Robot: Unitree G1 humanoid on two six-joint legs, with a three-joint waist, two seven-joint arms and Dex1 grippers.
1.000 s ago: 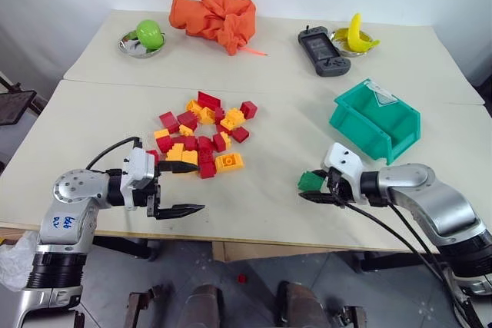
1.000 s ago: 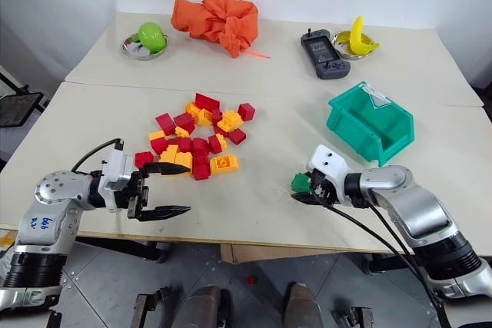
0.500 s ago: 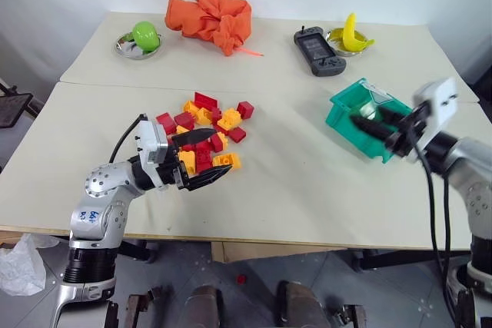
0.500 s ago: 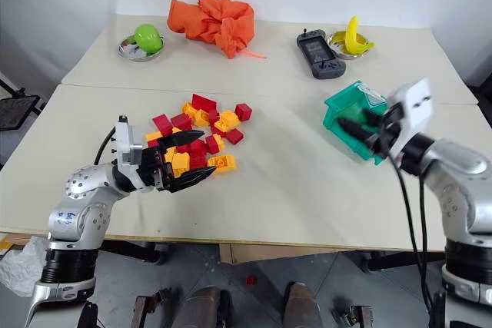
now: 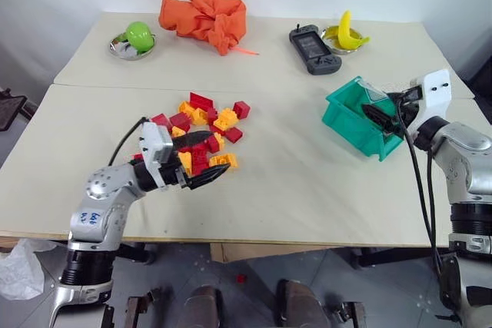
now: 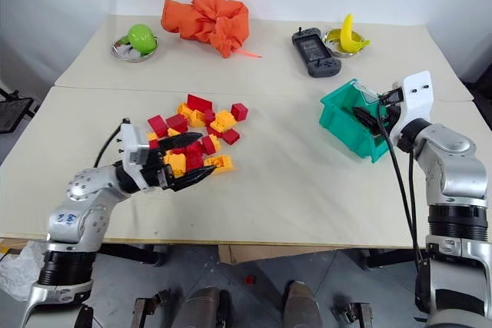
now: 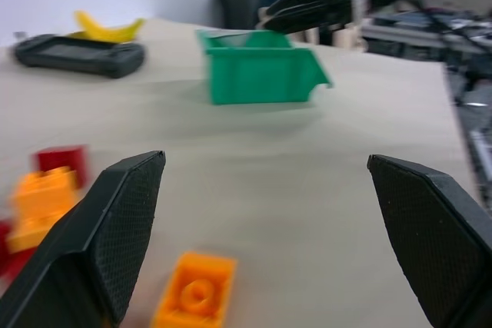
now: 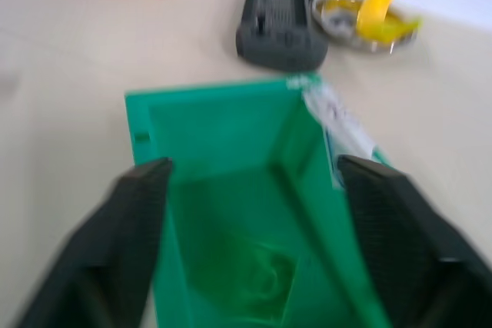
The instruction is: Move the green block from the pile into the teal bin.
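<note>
**Right wrist view: block looks to be in the bin**

Right wrist view looks straight down into the teal bin (image 8: 254,213), and a blurred green lump on its floor is most likely the green block (image 8: 265,278). The right gripper (image 5: 378,117) hangs over the bin, near the worktop's right edge, its fingers (image 8: 127,228) spread wide with nothing between them. Judged from that, the drop is made and the task is all but done; what remains is drawing the arm clear.

The left gripper (image 5: 201,160) hovers wide and empty at the front side of the pile (image 5: 201,132), which lies left of the worktop's middle. No green brick shows among the red and yellow ones.
</note>
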